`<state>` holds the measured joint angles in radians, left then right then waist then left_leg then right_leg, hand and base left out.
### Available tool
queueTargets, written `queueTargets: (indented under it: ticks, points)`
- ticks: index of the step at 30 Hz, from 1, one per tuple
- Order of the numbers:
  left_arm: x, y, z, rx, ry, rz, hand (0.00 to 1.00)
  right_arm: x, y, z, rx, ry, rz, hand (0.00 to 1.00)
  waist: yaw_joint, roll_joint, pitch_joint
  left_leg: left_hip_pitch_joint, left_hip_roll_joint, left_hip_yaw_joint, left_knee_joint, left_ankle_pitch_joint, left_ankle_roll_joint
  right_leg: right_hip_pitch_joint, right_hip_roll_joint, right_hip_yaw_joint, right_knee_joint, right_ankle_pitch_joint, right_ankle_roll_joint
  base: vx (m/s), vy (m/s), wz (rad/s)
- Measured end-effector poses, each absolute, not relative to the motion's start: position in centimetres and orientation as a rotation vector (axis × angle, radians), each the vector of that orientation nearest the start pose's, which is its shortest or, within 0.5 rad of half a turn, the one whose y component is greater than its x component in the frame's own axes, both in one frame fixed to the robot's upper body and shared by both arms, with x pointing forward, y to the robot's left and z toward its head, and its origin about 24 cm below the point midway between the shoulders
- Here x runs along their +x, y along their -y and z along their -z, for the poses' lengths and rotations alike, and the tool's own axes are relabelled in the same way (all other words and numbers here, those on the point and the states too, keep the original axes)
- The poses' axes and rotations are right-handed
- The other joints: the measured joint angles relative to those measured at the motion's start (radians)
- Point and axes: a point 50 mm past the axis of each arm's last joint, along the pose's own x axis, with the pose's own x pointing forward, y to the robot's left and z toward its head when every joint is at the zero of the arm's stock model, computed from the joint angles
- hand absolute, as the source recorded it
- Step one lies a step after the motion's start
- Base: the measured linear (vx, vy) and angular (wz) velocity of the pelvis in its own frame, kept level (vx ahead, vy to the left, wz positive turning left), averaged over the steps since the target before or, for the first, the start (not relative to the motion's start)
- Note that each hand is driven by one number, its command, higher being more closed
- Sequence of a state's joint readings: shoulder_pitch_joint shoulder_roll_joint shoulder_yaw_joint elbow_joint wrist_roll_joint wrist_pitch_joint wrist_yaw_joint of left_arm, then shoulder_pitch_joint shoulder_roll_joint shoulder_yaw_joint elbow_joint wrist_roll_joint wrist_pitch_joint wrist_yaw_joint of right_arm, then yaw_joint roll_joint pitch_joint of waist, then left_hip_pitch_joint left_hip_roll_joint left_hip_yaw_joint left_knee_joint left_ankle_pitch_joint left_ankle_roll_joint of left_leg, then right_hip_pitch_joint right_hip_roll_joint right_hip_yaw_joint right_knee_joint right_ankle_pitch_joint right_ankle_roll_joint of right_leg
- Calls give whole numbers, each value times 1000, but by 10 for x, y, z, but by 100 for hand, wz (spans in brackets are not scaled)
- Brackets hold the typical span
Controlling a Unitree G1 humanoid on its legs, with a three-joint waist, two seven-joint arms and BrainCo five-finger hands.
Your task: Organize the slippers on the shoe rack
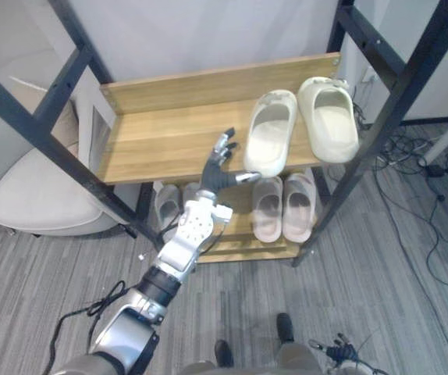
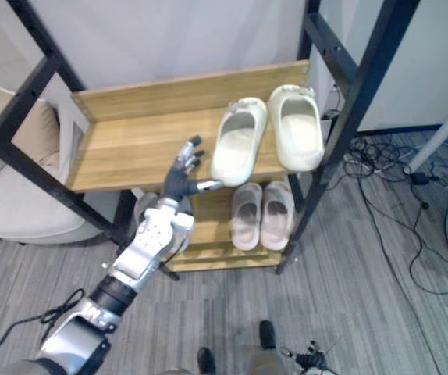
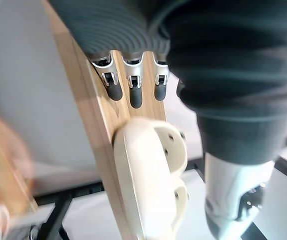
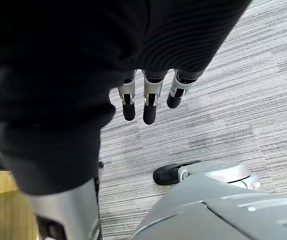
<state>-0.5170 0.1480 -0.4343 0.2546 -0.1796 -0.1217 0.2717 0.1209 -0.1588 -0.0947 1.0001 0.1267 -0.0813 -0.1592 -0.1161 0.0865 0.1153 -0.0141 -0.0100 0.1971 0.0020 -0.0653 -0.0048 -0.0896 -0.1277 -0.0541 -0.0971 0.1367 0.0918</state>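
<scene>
Left eye view: the upper shelf point(image 1: 161, 133) of the shoe rack point(image 1: 402, 94) is seen bare across its left half, so room is offered there. Two cream slippers point(image 1: 329, 117) are parked on its right half, and the tilted slipper point(image 1: 271, 131) is hung heel-first over the shelf's front edge. The left hand point(image 1: 218, 168) is held open at that edge, thumb by the heel. A pinkish pair point(image 1: 268, 209) is tucked below the shelf. The right hand point(image 4: 151, 107) is shown open over grey floor point(image 4: 233, 100).

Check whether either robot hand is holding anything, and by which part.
Nothing is held. The left robot hand is open beside the nearer cream slipper on the top shelf; the right robot hand hangs open over the floor.
</scene>
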Motion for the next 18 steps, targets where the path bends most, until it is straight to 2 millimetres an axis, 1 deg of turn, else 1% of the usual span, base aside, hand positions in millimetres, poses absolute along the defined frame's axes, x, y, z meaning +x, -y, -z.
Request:
queueTargets:
  ticks: [2, 3, 5, 9, 11, 15, 17, 18]
  points:
    - [319, -54, -119, 59, 298, 254, 0, 92, 234, 150, -70, -1015, 406, 0, -1, -6, -4, 0, 0, -1, 0, 0, 0, 1, 0, -1, 0, -1, 0, -5, -5, 2]
    - [319, -50, -117, 66, 293, 271, 0, 92, 234, 150, -70, -1014, 406, 0, -1, -13, -11, 1, 0, 0, -1, 0, -1, 1, 0, -1, 0, -1, 0, 0, 0, 0]
    - [320, -45, -117, 71, 290, 284, 0, 92, 234, 150, -70, -1015, 408, 0, -1, -17, -13, 1, 0, 0, -2, 0, -1, 1, 0, 0, 0, -2, 1, 0, 0, 0]
    - [326, -39, -119, 60, 286, 290, 0, 92, 234, 150, -71, -1015, 412, 0, -2, -18, -14, 9, 0, 9, -11, -3, -6, 0, 0, 8, 0, -4, 3, -2, -4, -6]
    - [327, -35, -121, 73, 293, 306, 0, 92, 234, 150, -69, -1015, 415, 0, -7, -18, -14, 15, 0, 15, -21, -4, -11, -1, 2, 12, 0, -6, 3, 8, -5, -9]
    - [335, -33, -127, 82, 300, 293, 0, 92, 234, 150, -57, -1013, 431, 0, -10, -19, -15, 15, 0, 39, -31, -7, -14, -19, 5, 34, 0, -6, 4, 13, 1, -18]
    - [341, -42, -129, 56, 298, 238, 0, 88, 233, 151, -49, -1020, 442, 0, -23, -17, -16, 15, 2, 49, -32, -8, -15, -25, 9, 44, 0, -7, 5, 41, -4, -14]
    - [342, -43, -130, 55, 299, 232, 0, 88, 233, 152, -42, -1021, 449, 0, -24, -17, -16, 15, 2, 51, -33, -8, -15, -26, 9, 46, 0, -7, 5, 33, -6, -10]
